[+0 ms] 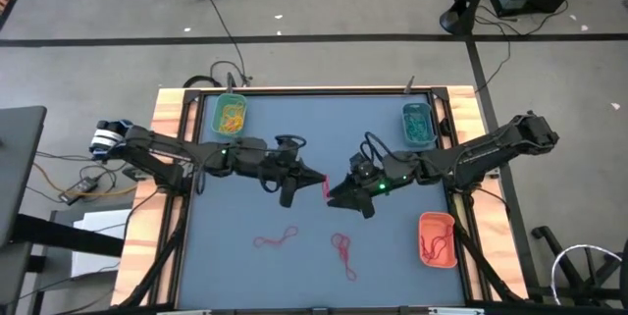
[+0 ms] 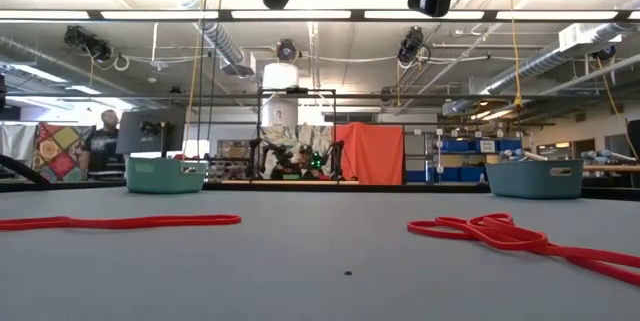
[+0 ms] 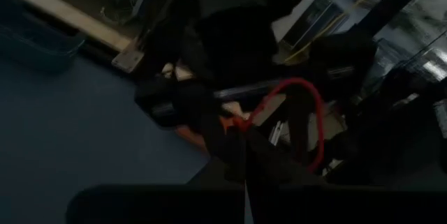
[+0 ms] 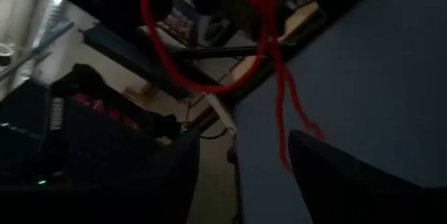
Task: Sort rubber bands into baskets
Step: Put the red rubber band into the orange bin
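My left gripper (image 1: 316, 180) is over the table's middle, shut on a red rubber band (image 1: 326, 188). The band shows in the left wrist view (image 3: 307, 112) as a loop past the fingertips. My right gripper (image 1: 337, 195) is open, just right of the band. In the right wrist view the band (image 4: 199, 42) hangs as a loop with a twisted tail ahead of the gap between the fingers (image 4: 241, 175). Two more red bands (image 1: 276, 239) (image 1: 341, 251) lie flat on the table, near side. The green basket (image 1: 231, 116), teal basket (image 1: 418, 124) and orange basket (image 1: 438, 238) stand on the table. My left gripper pinches the red band between its two fingertips at a bunched spot on the strand (image 3: 242, 122). The fingers point toward the table's right side, slanting down. The loop (image 3: 318, 123) stands out past the fingertips toward my right gripper and shows no touch with the table.
The green basket holds yellow bands, the teal one blue-teal bands, the orange one red bands. In the low view the two loose red bands (image 2: 120, 223) (image 2: 500, 231) lie near the front edge. Wooden rails (image 1: 172, 158) run along the table's left and right sides.
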